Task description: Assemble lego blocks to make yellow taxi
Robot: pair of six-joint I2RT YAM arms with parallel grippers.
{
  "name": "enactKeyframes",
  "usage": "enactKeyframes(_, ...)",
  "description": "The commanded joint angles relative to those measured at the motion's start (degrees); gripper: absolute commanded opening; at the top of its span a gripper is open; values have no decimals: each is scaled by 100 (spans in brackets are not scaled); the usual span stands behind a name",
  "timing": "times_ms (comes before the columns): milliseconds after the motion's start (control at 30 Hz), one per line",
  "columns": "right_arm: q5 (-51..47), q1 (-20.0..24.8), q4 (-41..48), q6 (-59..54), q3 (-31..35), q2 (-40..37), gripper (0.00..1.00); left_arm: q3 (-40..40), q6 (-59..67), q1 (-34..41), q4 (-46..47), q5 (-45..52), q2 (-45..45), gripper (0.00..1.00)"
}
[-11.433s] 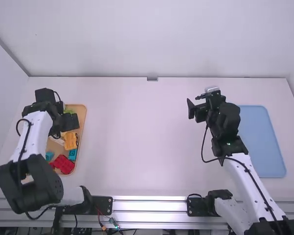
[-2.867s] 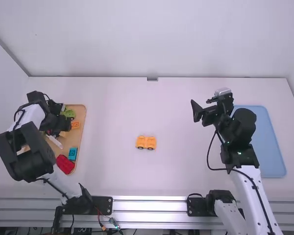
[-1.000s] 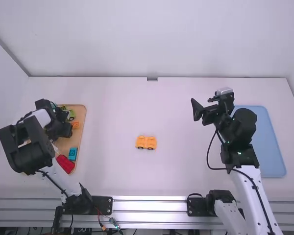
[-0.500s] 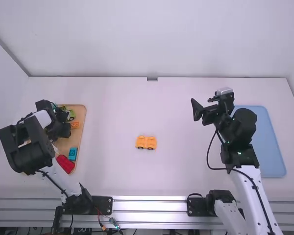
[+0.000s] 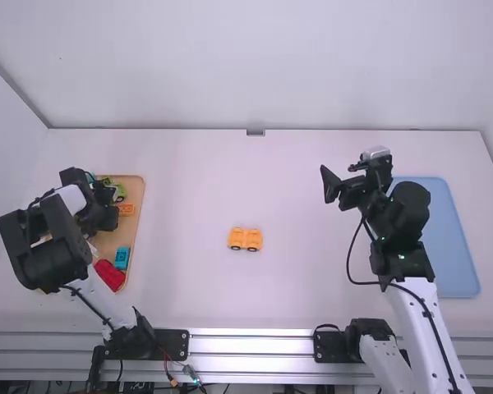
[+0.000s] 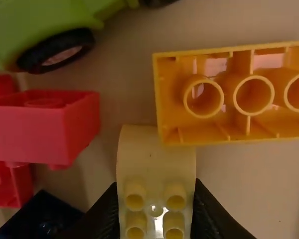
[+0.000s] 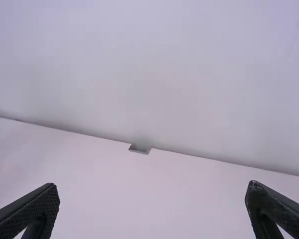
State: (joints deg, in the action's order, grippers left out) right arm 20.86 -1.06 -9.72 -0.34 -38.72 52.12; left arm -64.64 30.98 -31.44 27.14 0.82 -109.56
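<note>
At the left, we see the left gripper point(image 5: 108, 217) low over the wooden tray point(image 5: 140, 190), its fingers closed around the sides of a pale yellow curved block point(image 6: 155, 159). An orange block point(image 5: 126, 210) lies hollow side up right by it; we cannot tell whether the two touch. Our left wrist view also shows red blocks point(image 6: 40, 127) beside the curved one, near a green wheeled piece point(image 5: 119, 192), which sits toward the tray's far end. Nearer us in the tray are a teal block point(image 5: 122, 258) and a red piece point(image 5: 108, 275), side by side.

To the right of the tray, near the middle of the white worktop point(image 5: 287, 304), stands the yellow-orange wheeled piece point(image 5: 246, 239), apart from both grippers.

Farther right, we find the right gripper point(image 5: 340, 174) above the worktop, fingers spread wide with nothing between them. At the far right lies a blue tray point(image 5: 452, 246), partly behind the right arm point(image 5: 394, 222).
</note>
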Motion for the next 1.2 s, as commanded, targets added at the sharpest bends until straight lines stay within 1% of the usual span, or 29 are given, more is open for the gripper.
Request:
enactKeyframes(0, 35, -7, -11, 13, -205, -4, 99, 52, -120, -4, 15, -44, -90, 24)
enactKeyframes(67, 35, -7, -9, 11, -205, -4, 98, 52, -157, -4, 15, -39, -85, 24)
enactKeyframes(100, 35, -7, -9, 13, -203, -4, 99, 52, -289, -2, 15, -44, -74, 19)
enactKeyframes(167, 35, -7, -13, 13, -203, -4, 99, 52, -452, -2, 13, -42, -52, 20)
enactKeyframes(233, 31, -7, -31, 7, -203, -4, 99, 52, -979, -2, 11, -33, 59, 19)
enactKeyframes(300, 35, -11, -39, -9, -203, -4, 99, 52, -1338, 0, 20, -22, 146, 15)
enactKeyframes(333, 33, -13, -35, -11, -205, -9, 99, 55, -1781, 37, 44, -22, 275, 11)
enactKeyframes(400, 35, 20, -26, 0, -203, -15, 99, 55, -2146, 90, 114, -28, 450, 7)
enactKeyframes(533, 37, 87, 11, 13, -203, -7, 99, 55, -3012, 350, 361, -24, 925, 7)
enactKeyframes(567, 37, 98, 24, 13, -203, -7, 99, 55, -3174, 439, 400, -24, 1008, 2)
enactKeyframes(667, 37, 111, 76, 13, -203, -4, 99, 55, -3917, 999, 579, -48, 1342, 2)
enactKeyframes(833, 37, 103, 101, 13, -203, -9, 99, 55, -4935, 1759, 651, -17, 1504, 2)
enactKeyframes(867, 35, 94, 109, 13, -203, -9, 99, 55, -5313, 2024, 643, 31, 1504, 2)
enactKeyframes(967, 87, 109, 114, 13, -203, -2, 99, 55, -5665, 2417, 629, 256, 1504, 2)
enactKeyframes(1000, 153, 114, 114, 11, -203, -4, 99, 55, -5936, 2693, 643, 442, 1491, 2)
enactKeyframes(1067, 192, 111, 111, 15, -203, -2, 99, 55, -6402, 2898, 645, 588, 1478, 2)
enactKeyframes(1100, 184, 94, 111, 11, -203, -4, 99, 55, -6776, 3093, 691, 691, 1473, 2)
enactKeyframes(1167, 188, 92, 111, 11, -203, -2, 99, 59, -7123, 3421, 662, 782, 1473, 2)
